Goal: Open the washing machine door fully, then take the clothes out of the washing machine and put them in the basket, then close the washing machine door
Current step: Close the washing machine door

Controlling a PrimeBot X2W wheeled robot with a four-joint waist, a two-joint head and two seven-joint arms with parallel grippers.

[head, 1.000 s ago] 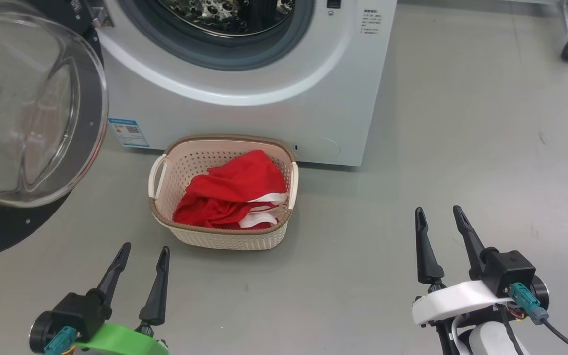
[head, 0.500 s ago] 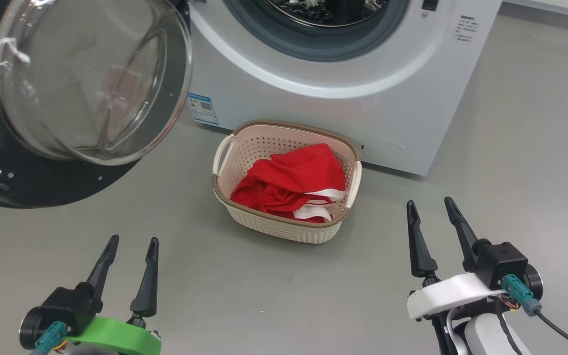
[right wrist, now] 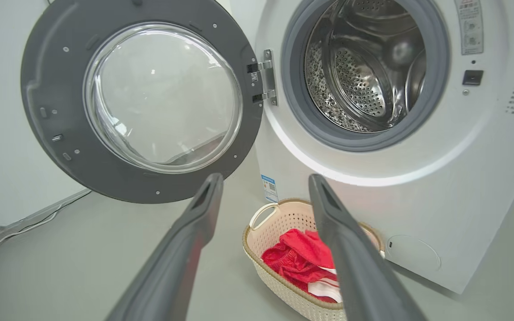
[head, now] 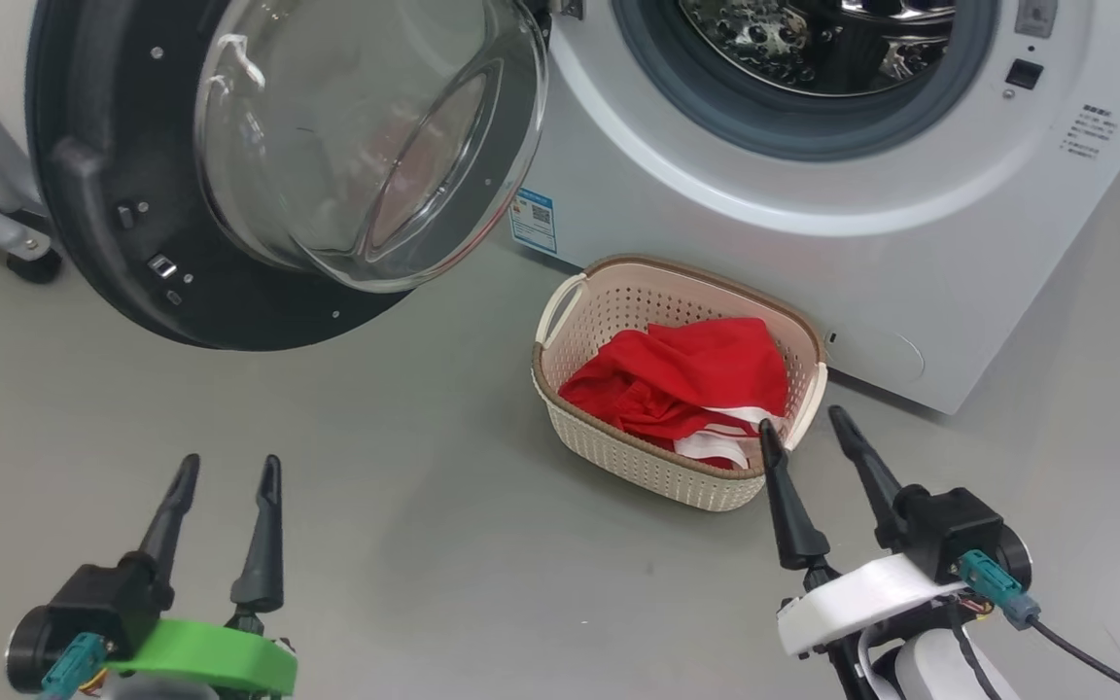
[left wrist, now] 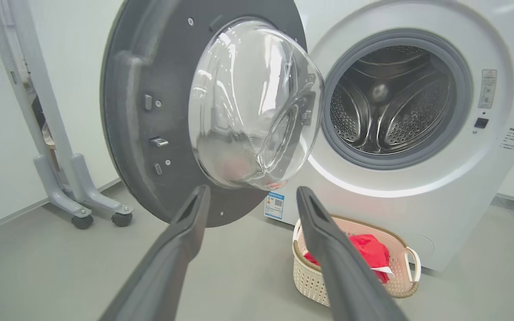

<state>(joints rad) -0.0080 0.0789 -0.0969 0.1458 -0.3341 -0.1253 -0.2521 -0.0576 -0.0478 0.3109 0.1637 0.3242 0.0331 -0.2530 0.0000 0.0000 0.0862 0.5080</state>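
Clothes: red, white-trimmed, heaped in basket on floor, just ahead-left of right end effector, fingers wide, empty. Washing machine: beyond basket, steel drum showing. Washing machine door: swung open, ahead of left end effector, likewise wide, empty.

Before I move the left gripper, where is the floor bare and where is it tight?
Bare floor runs from the left gripper up to beneath the open washing machine door, bordered right by the basket. More lies right of the right gripper. Tight: the gap between basket and washing machine, and by the wheeled stand beyond the door.
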